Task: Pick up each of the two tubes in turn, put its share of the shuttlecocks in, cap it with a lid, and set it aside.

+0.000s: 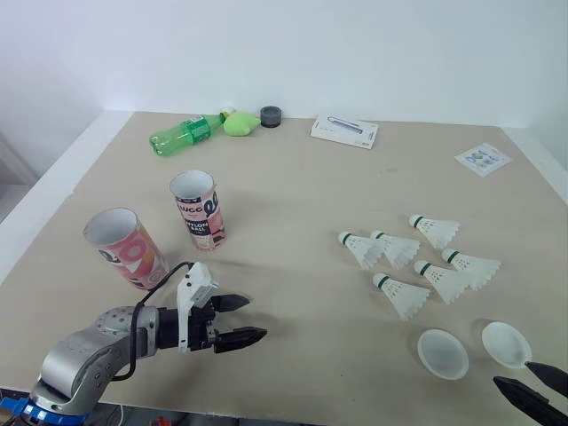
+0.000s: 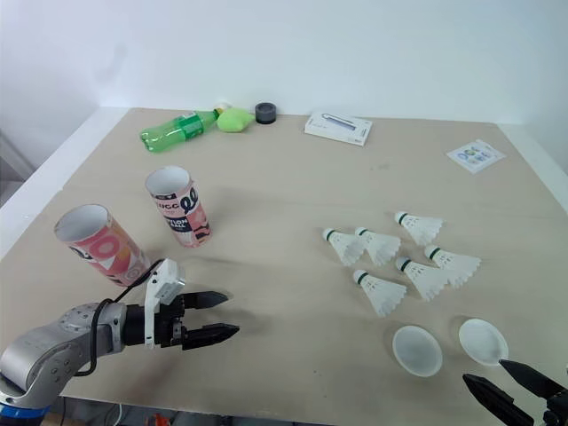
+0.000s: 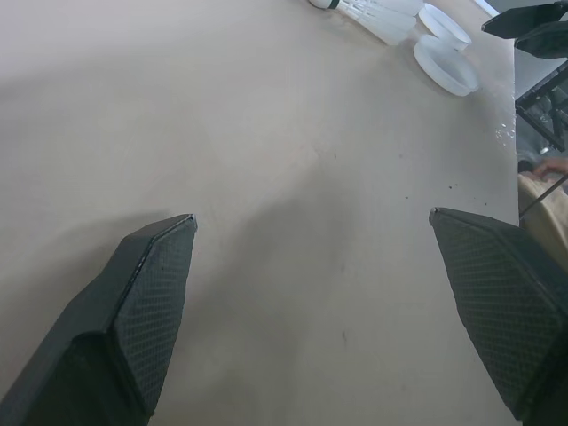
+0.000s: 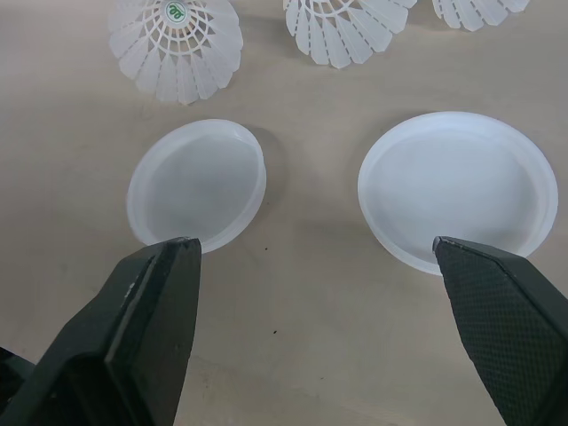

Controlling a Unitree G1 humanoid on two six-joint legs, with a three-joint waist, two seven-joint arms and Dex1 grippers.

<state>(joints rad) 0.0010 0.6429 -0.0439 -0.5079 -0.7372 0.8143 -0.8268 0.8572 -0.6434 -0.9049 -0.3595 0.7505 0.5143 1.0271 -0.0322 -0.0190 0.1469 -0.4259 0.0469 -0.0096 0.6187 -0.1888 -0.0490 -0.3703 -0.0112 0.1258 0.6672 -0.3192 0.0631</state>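
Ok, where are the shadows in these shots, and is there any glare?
Left wrist view: broad soft shadows on the table ahead of the open left gripper. Right wrist view: thin soft shadows edge the two lids, no glare. Left eye view: even light, only faint shadows by the tubes.

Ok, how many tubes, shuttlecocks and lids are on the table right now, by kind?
Tubes: 2
Shuttlecocks: 6
Lids: 2
Total: 10
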